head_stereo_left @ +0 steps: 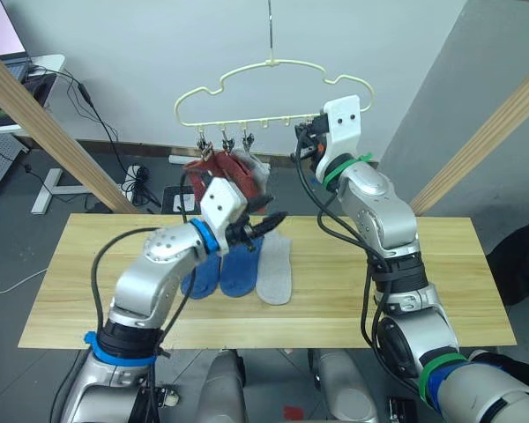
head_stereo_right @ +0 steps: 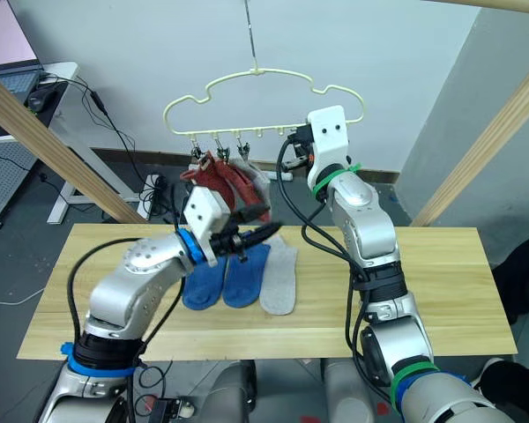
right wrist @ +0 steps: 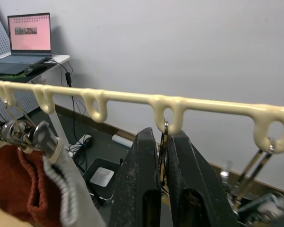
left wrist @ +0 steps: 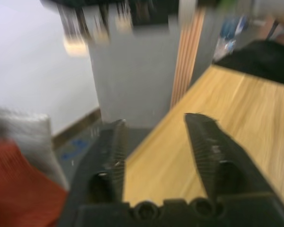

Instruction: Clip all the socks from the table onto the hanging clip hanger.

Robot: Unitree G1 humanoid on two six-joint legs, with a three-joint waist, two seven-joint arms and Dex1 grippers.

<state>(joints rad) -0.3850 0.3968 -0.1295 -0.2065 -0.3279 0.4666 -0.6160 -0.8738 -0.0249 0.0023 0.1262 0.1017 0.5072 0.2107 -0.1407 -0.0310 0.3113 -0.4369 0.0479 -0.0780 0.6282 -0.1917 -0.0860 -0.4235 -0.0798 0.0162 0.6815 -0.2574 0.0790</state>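
Three socks (head_stereo_left: 247,269) lay on your counter (head_stereo_left: 406,291), others hung on the hanger (head_stereo_left: 273,97), your right fingers (right wrist: 163,189) pinched a clip (right wrist: 164,146) and your left fingers (left wrist: 156,156) stood apart.

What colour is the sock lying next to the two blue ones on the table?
Light grey sock; clearest in the left eye view.
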